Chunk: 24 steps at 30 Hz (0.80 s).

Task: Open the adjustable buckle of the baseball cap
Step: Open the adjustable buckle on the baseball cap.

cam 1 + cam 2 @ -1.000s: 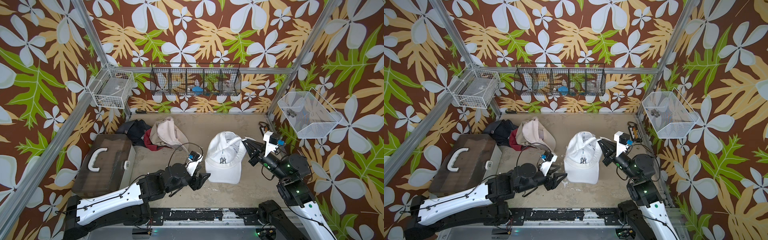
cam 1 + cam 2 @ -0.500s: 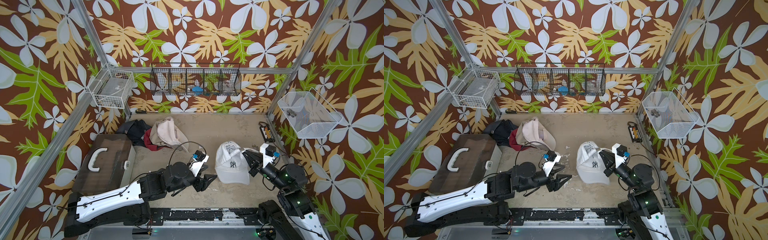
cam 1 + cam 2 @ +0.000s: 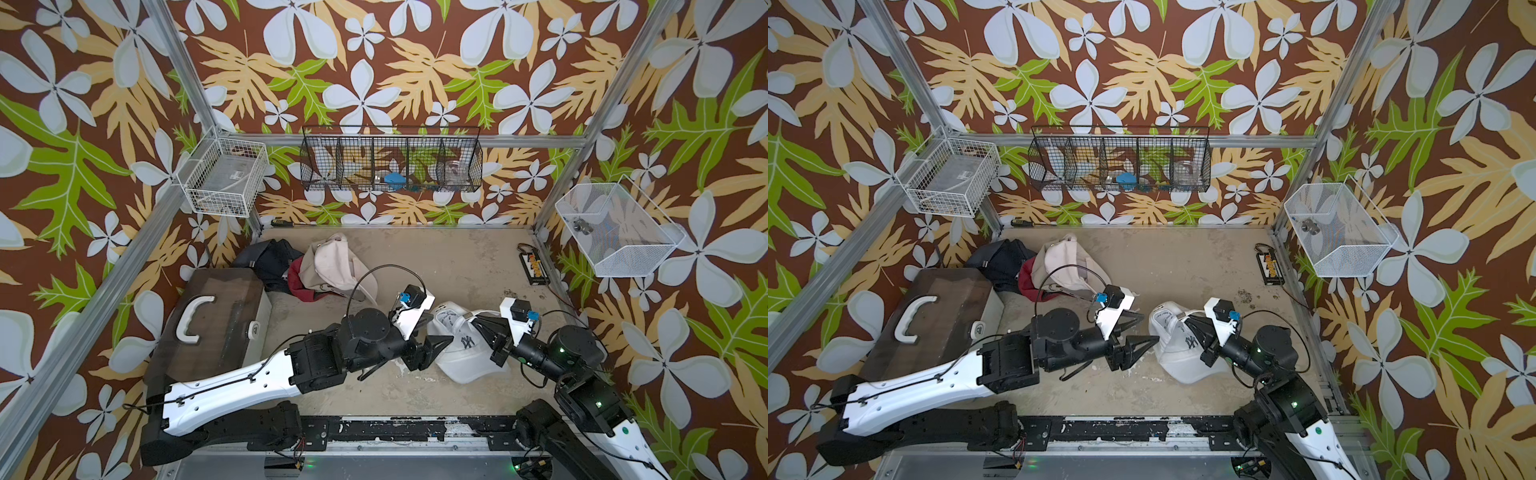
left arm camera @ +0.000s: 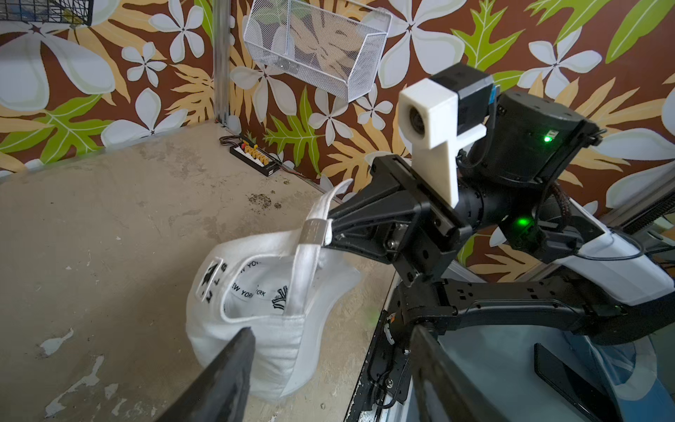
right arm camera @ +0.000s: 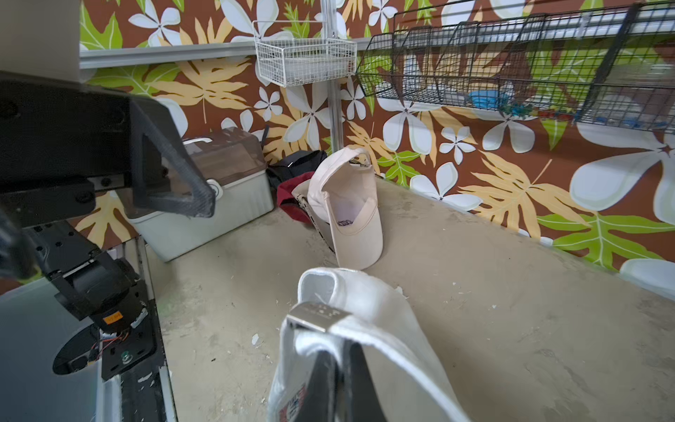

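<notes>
The right hand [image 4: 330, 234] is clenched on the strap [image 4: 303, 266] of the white baseball cap [image 3: 465, 357]. Its fingertips pinch the strap directly beside the metal buckle [image 4: 313, 231]. In the right wrist view the buckle [image 5: 316, 314] sits just ahead of the closed fingers [image 5: 328, 369], and the free strap end curls up past it.

The cap hangs from this grip with its opening turned toward the left arm, so the printed inner tape and labels are visible. Its brim points down and toward the front edge of the bench [image 3: 457, 266]. The cap is at the front right part of the bench, between the two hands.

The left hand [image 3: 1148, 328] is released, with its jaws well apart and holding nothing. It points at the cap from the left side, just beside the crown. Whether a fingertip touches the fabric cannot be told.

Further out, a beige cap [image 5: 350, 204] stands at the back left with darker caps behind it. A storage box [image 3: 208, 316] with a white handle stands at the left edge.
</notes>
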Each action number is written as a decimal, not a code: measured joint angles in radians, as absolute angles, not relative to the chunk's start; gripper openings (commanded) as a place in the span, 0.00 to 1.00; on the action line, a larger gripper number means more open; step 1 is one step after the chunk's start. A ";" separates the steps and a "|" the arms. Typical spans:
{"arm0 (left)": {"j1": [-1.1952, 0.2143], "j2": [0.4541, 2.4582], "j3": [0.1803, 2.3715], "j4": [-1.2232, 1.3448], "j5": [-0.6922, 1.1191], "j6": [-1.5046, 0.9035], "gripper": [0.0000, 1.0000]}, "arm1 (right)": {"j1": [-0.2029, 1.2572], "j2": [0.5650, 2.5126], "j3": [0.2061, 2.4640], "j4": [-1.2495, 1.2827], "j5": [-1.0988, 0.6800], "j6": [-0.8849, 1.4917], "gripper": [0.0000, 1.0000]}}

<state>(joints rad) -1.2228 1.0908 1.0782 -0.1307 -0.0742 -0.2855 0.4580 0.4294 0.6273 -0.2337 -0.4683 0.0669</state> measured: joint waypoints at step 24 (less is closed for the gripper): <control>-1.082 1.322 1.294 -0.233 0.108 -0.204 0.69 | 0.804 0.564 0.675 -0.263 -0.226 0.007 0.00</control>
<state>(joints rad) -1.0824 1.3216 1.2938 -0.2325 0.1078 -0.2039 0.8040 0.5644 0.6754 -0.2626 -0.2264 0.0067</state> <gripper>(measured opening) 0.698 0.062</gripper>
